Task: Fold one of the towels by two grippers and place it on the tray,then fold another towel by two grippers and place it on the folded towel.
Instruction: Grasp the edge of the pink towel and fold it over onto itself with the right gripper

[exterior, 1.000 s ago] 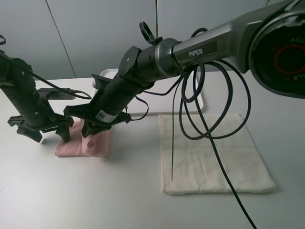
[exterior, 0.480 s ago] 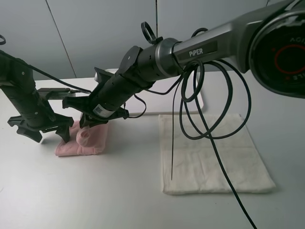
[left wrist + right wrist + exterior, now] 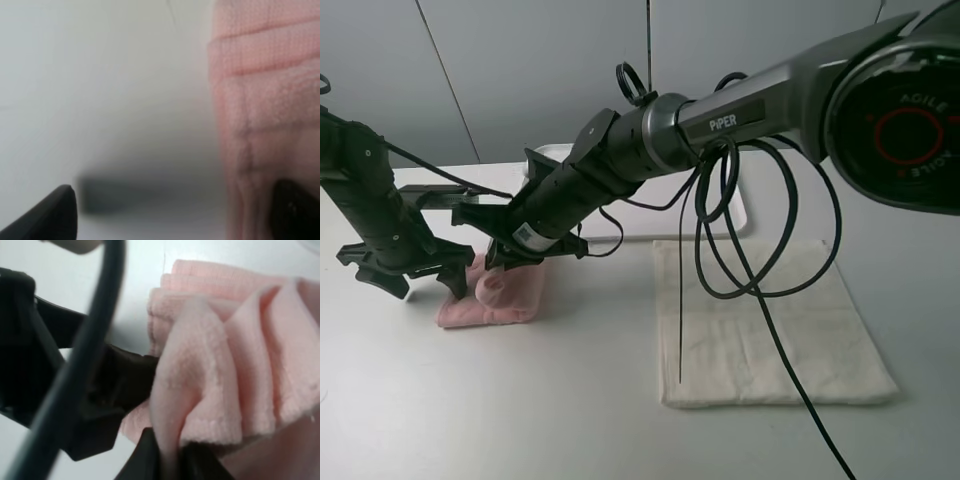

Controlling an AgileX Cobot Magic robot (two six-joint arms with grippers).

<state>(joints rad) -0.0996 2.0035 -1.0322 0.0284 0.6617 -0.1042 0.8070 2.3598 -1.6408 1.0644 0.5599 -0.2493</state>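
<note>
Pink towel [image 3: 512,300] clamped in right tool [image 3: 502,264], left tool [image 3: 420,283] apart; white towel [image 3: 770,320] flat, two towels

Crumpled pink towel [image 3: 510,296]; flat white towel [image 3: 770,330]; tray [image 3: 548,153] behind.

Pink towel [image 3: 240,365]: terry cloth, fuzzy looped nap with ribbed bands, matt.
White towel [image 3: 770,320]: flatter, finer cloth, matt.
Table [image 3: 520,400]: smooth, matt white.
Right arm [image 3: 760,95]: satin grey metal casing.
Cable [image 3: 698,240]: black, slightly glossy sheath.
Tray [image 3: 660,222]: white, probably plastic; mostly hidden.
</note>
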